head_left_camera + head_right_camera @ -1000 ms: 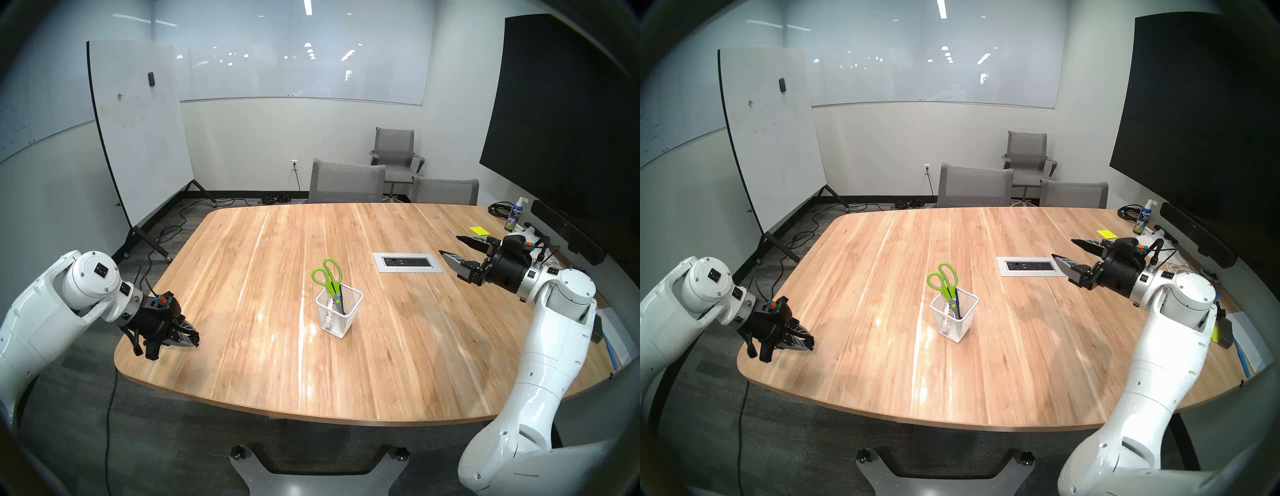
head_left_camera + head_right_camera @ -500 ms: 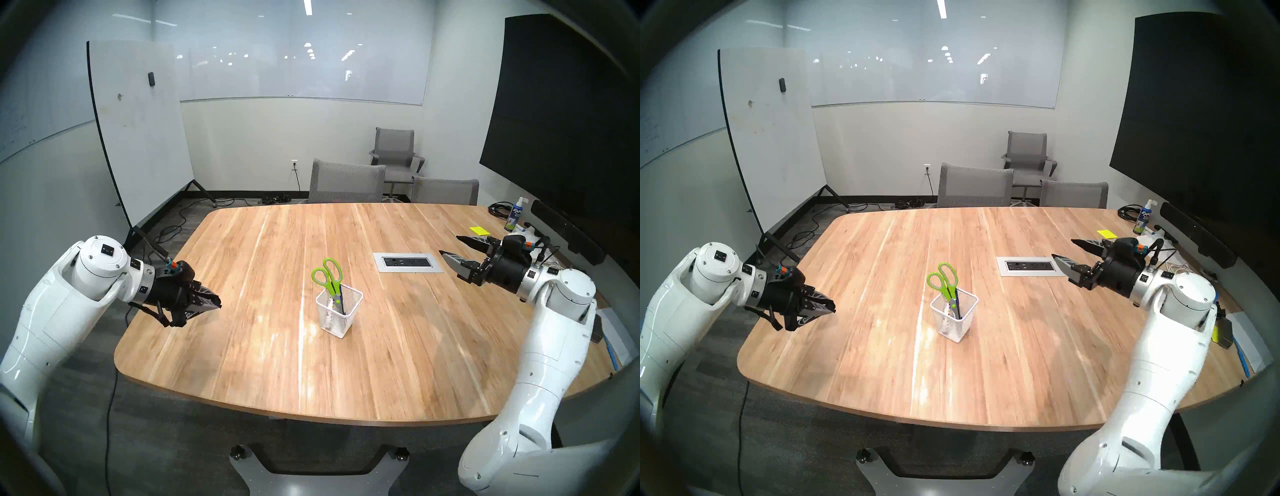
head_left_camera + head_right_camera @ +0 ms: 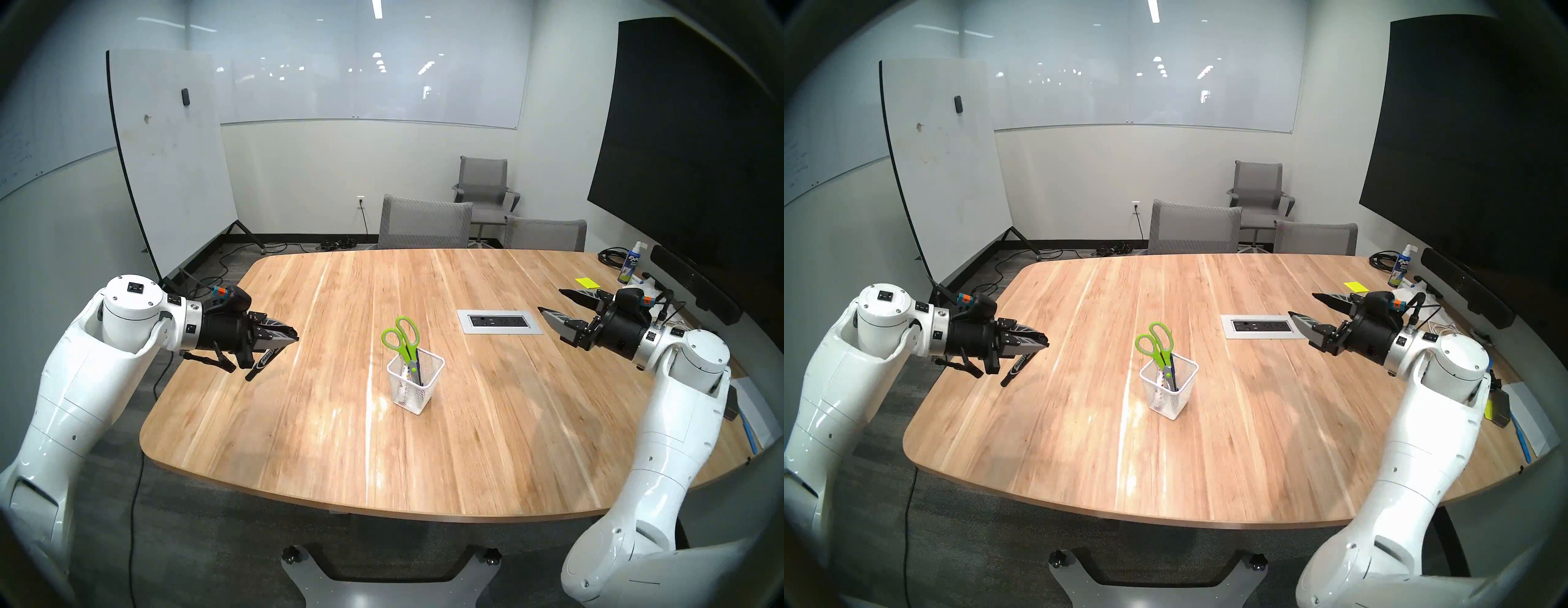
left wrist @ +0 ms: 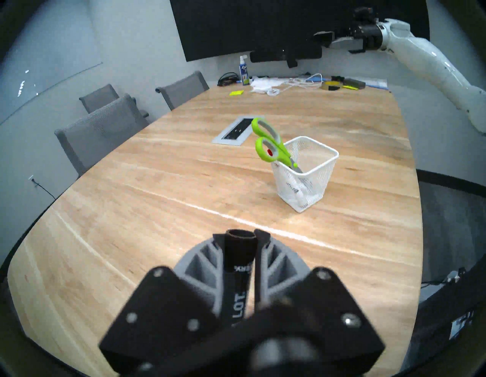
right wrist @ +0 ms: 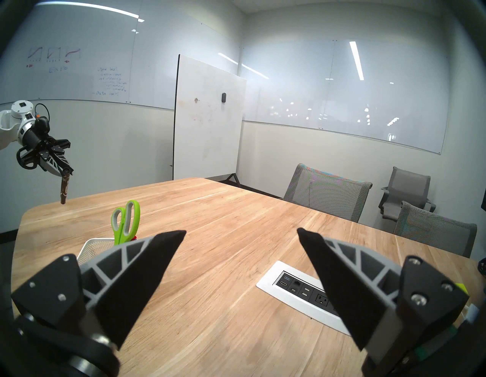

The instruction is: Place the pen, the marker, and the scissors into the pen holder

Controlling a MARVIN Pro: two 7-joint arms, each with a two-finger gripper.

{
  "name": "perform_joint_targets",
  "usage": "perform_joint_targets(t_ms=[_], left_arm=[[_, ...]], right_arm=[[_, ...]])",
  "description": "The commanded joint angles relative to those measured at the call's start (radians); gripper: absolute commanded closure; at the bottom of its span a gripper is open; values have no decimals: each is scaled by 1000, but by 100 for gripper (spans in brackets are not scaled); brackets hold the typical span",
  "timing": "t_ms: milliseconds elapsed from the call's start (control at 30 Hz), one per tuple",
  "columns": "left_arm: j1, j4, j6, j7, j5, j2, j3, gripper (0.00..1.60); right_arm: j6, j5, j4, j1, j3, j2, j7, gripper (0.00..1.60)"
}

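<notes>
Since a second ago the left gripper (image 3: 292, 339) has risen from the near left edge of the light wooden table (image 3: 339, 446) and swung toward its middle, carrying the thick black marker (image 3: 264, 363); the right gripper (image 3: 551, 303) has not moved.

From the left head camera, the left fingers are pinched on the marker near one end, and the rest of its barrel slants down and back under the gripper, clear of the tabletop. The small white wire-mesh pen holder (image 3: 418, 392) stands well apart to the right, at mid-table. Lime-green-handled scissors (image 3: 401, 335) stand in it with their loops leaning up and left over the rim, and a slim blue pen (image 3: 417, 367) sits beside their blades. The right jaws are spread wide and empty.

The right head camera gives the same layout: marker (image 3: 1016, 367) slanting below the clamped left gripper (image 3: 1043, 339), holder (image 3: 1172, 401) well off to the right.

From the left wrist, the marker (image 4: 238, 266) runs lengthwise between the two fingertips (image 4: 262, 238), its cut end poking just past them. The holder (image 4: 319, 181) stands ahead and to the right with the scissors (image 4: 268, 143) in it.

From the right wrist, the two black fingertips (image 5: 168, 242) stand far apart with only table between them. At far left the marker (image 5: 64, 191) hangs almost straight down from the left gripper (image 5: 67, 172), above the table's edge.
</notes>
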Motion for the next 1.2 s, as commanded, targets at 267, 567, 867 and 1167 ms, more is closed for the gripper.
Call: perform_joint_targets(t_ms=[267, 567, 867, 1167], left_arm=[[48, -37, -19, 11, -149, -86, -121, 160], [75, -39, -51, 24, -200, -138, -146, 160], [38, -26, -62, 32, -223, -177, -129, 160], [-15, -24, -52, 56, -239, -225, -95, 160]], right_arm=[[1, 9, -15, 14, -1, -2, 2, 0], [1, 9, -15, 14, -1, -2, 2, 0], [1, 9, -15, 14, -1, -2, 2, 0], [1, 9, -15, 14, -1, -2, 2, 0]])
